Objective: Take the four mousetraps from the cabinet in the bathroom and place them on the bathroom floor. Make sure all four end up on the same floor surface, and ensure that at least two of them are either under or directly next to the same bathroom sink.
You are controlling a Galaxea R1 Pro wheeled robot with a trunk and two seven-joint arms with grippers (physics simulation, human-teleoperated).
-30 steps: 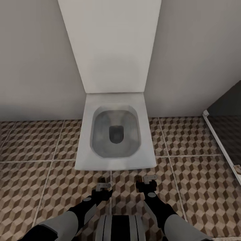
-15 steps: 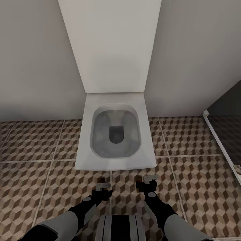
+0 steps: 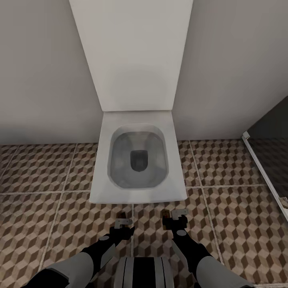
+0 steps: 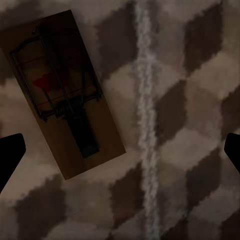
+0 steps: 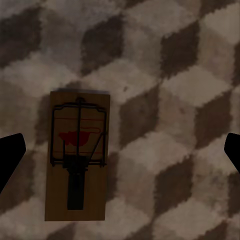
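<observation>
Both tools hang low over the bathroom floor [image 3: 60, 224], just before the toilet's [image 3: 138, 160] front edge. The left tool [image 3: 123, 222] and right tool [image 3: 176, 214] are spread wide, holding nothing. One mousetrap [image 4: 62, 92] lies flat beneath the left; another mousetrap [image 5: 77, 162] beneath the right.

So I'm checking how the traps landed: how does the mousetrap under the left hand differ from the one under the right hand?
The left-hand mousetrap lies skewed across its wrist picture, beside a pale grout line; the right-hand mousetrap lies square to its picture, with no grout line near it. The left one looks darker, in shadow; the right one is lighter. Both lie flat on the cube-patterned floor, wire side up, with a red mark, ungripped.
</observation>
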